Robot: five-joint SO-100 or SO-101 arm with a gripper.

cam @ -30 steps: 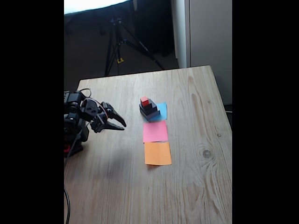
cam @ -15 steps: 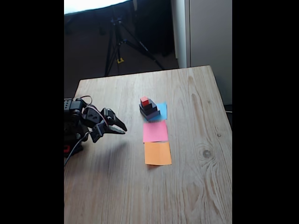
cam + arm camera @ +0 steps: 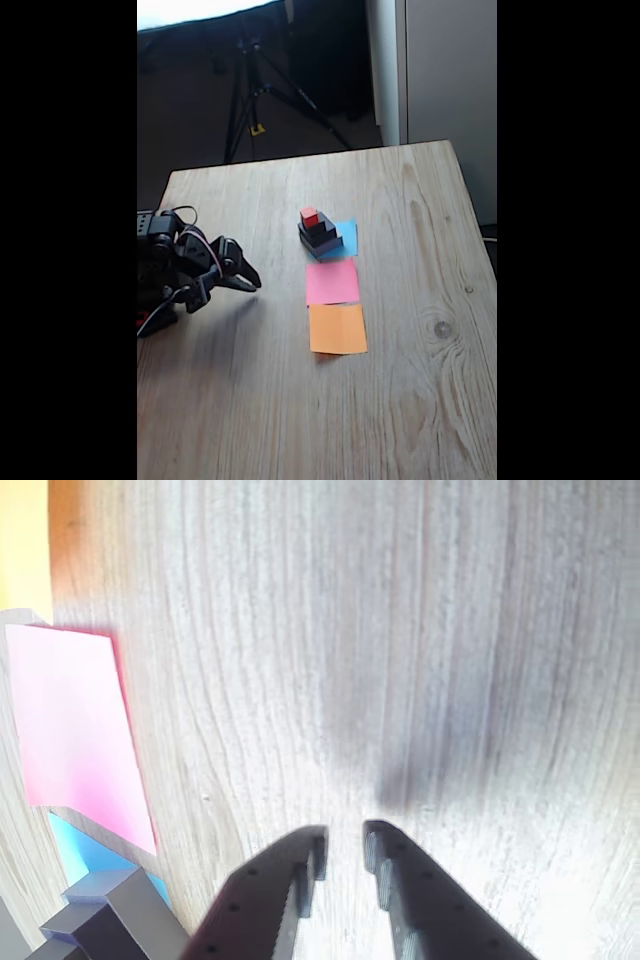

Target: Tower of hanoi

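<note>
In the fixed view the whole stack (image 3: 319,235) stands near the frame's centre on the blue paper square (image 3: 345,238), red cube (image 3: 309,216) on top. The pink paper square (image 3: 332,281) and orange paper square (image 3: 337,328) below it lie bare, so no block appears moved. The gripper (image 3: 252,282) hangs at centre left, well apart; in the wrist view its tips (image 3: 343,845) look nearly closed and empty, though blurred.

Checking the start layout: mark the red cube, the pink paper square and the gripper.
red cube (image 3: 309,216), fixed view, its front face atop the stack.
pink paper square (image 3: 332,281), fixed view, its centre.
gripper (image 3: 343,848), wrist view, between the fingertips.
</note>
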